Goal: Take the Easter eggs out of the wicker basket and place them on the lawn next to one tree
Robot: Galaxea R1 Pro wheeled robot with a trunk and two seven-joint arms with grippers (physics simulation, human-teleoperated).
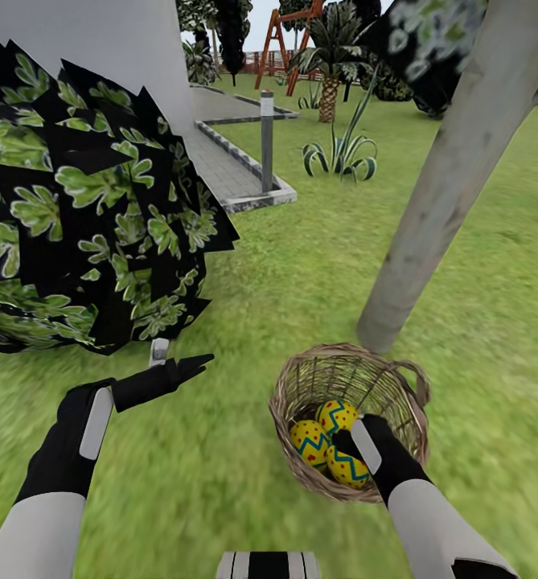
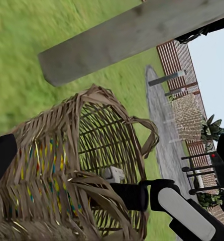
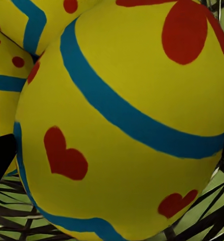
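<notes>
A round bush [image 1: 84, 209] of black panels printed with green leaves sits at nine o'clock in the head view. Grey stone paving [image 1: 220, 165] runs toward twelve o'clock beside a pale wall [image 1: 116, 40], with a grey bollard post [image 1: 266, 141] at its edge. A spiky striped agave [image 1: 342, 154] grows near one o'clock; beyond it stand a short palm [image 1: 330, 60] and an orange swing frame [image 1: 289, 32].

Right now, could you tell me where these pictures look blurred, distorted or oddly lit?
Head view: the lawn smears into streaks near the bottom, and the tree leans from wide-angle distortion. Left wrist view: the wicker basket is sharp, the grass behind it soft. Right wrist view: one egg looms very close, flatly lit, without glare.
</notes>
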